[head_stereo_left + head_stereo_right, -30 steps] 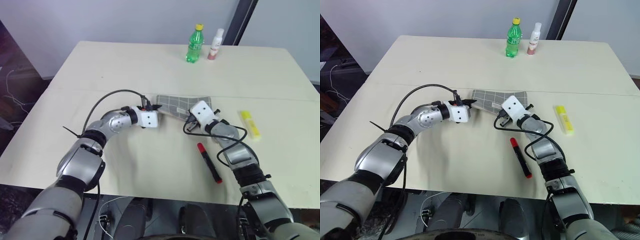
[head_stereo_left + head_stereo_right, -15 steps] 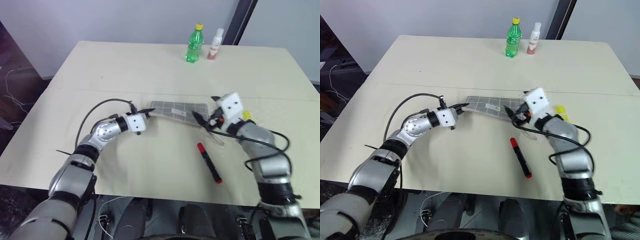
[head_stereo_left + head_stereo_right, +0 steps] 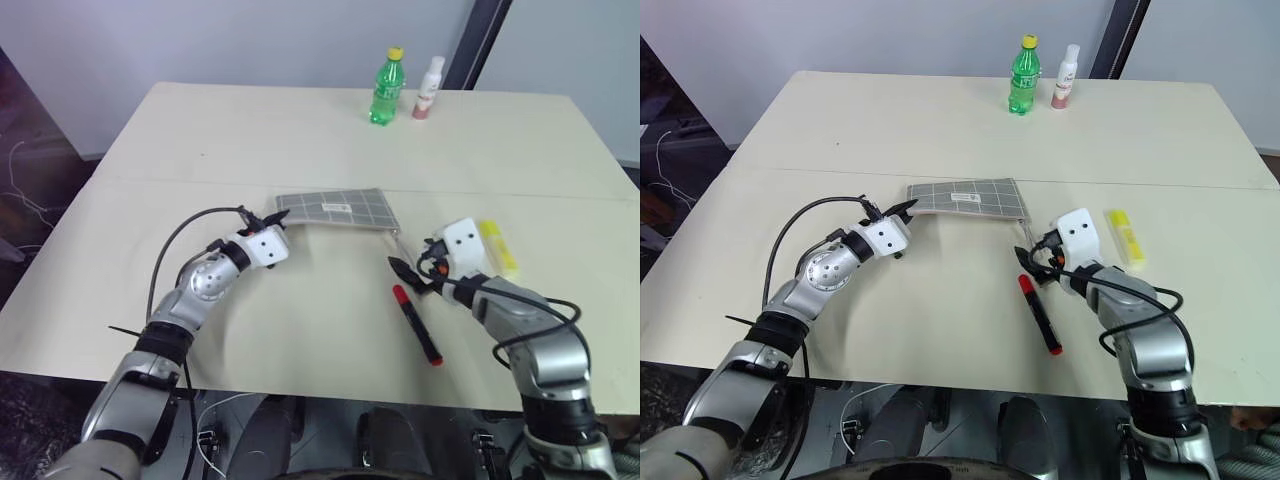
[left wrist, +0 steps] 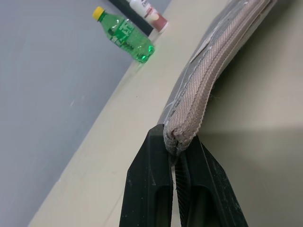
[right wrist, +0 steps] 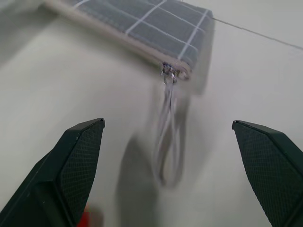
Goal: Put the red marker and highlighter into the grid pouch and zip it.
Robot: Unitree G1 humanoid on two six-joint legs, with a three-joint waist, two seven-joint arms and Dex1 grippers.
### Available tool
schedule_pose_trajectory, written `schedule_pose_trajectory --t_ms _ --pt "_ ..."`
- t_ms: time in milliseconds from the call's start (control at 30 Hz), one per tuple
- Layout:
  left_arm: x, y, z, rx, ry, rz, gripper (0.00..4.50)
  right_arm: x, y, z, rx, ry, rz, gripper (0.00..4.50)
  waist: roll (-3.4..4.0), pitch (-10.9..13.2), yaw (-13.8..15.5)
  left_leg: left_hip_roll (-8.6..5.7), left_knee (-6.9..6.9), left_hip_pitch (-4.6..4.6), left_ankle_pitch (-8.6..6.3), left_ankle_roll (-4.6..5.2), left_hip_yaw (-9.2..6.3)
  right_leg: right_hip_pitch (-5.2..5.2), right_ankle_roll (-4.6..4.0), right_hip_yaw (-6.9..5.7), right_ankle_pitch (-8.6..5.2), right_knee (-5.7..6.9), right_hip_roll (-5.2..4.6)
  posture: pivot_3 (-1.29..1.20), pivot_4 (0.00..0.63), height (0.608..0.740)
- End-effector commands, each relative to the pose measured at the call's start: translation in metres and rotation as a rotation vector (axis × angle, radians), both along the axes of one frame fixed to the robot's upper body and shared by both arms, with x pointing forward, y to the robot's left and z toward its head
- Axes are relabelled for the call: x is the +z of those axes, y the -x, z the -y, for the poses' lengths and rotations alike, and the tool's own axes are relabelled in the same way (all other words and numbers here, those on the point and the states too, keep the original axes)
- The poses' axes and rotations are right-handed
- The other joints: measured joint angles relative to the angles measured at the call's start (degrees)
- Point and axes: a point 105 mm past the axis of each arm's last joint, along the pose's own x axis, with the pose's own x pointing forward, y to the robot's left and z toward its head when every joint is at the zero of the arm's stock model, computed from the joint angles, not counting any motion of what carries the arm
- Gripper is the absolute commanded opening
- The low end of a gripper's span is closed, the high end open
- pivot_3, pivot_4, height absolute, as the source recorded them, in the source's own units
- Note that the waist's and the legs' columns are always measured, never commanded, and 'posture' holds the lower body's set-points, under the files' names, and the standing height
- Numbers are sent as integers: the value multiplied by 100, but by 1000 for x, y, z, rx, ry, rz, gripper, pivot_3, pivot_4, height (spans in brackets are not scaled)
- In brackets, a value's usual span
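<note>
1. Now the left gripper (image 4: 176,156) has its jaws clamped on the left end of the grid pouch (image 3: 335,208), pinching the zipper seam at that corner.
2. Across from it, the right gripper (image 3: 408,268) has its jaws spread wide with nothing between them, just off the pouch's right end.
3. From the left gripper, the pouch stretches toward 3 o'clock, held up above the worktop (image 3: 300,130) near its middle, with the grid side and its white label facing up.
4. At the pouch's right corner, the zipper pull tab (image 5: 169,142) dangles as a thin loop between the right gripper's spread jaws, touching neither.
5. At 6 o'clock of the right gripper, close by, the red marker (image 3: 417,324) lies on the worktop, its red cap nearest the jaws.
6. At 3 o'clock of the right gripper, the highlighter (image 3: 499,248) lies on the worktop behind its white housing.
7. Toward 12 o'clock, at the worktop's far edge, a green bottle (image 3: 389,87) and a white bottle (image 3: 429,87) stand upright side by side.
</note>
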Motion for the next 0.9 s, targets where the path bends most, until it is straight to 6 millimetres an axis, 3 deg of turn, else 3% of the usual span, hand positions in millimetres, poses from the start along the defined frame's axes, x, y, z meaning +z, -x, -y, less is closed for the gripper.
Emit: schedule_pose_trajectory --t_ms 33,333,600,800,900 --pt "15 0 1 22 58 12 0 0 -11 -10 -14 -38 10 4485 0 0 7 0 0 0 0 0 0 1 0 0 0 0 1 0 150 740" --pt "18 3 8 11 77 -15 0 11 -29 -49 65 -65 65 31 1 0 -4 -1 0 0 1 1 1 0 0 0 0 1 5 0 150 740" --pt "19 -3 29 -36 85 -22 0 28 -17 -143 478 34 169 31 1 0 -20 2 0 1 1 1 -1 -3 0 1 0 4 13 0 150 740" --pt "21 -9 31 -35 63 -3 0 34 -14 -181 716 182 281 31 1 0 -17 1 4 1 3 1 0 -1 0 1 0 5 16 0 150 740" --pt "22 -10 31 -35 62 9 0 37 -21 -180 713 200 304 31 0 0 -12 1 3 1 4 0 -1 -2 0 0 0 8 18 0 150 740"
